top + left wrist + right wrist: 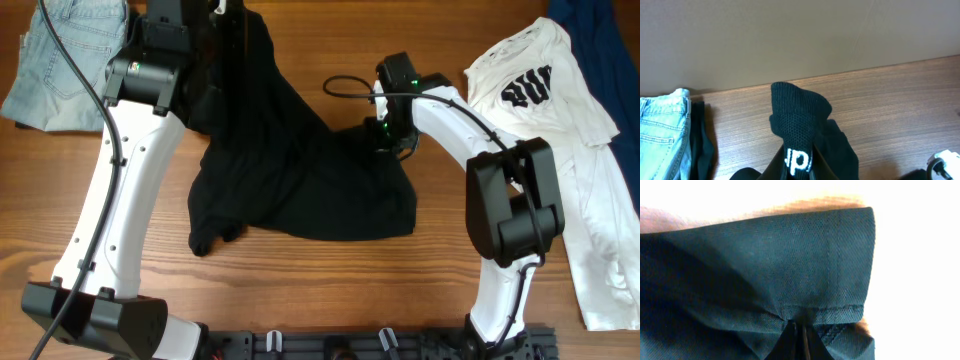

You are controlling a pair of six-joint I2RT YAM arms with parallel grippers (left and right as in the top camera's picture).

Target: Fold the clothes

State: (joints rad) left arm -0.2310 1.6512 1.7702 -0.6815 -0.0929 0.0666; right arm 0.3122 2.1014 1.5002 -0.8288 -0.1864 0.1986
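black shirt [300, 185] in left gripper [798, 170], right gripper [801, 334]

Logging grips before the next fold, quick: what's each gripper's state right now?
Left gripper: closed, pinching the black shirt.
Right gripper: closed on the black shirt's hem.

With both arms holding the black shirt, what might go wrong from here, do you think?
The right gripper pinches only the hem of the black shirt, so it may slip under tension. The left gripper holds only a thin pinch, so the fold may come out uneven. The cable loop near the right arm might snag.
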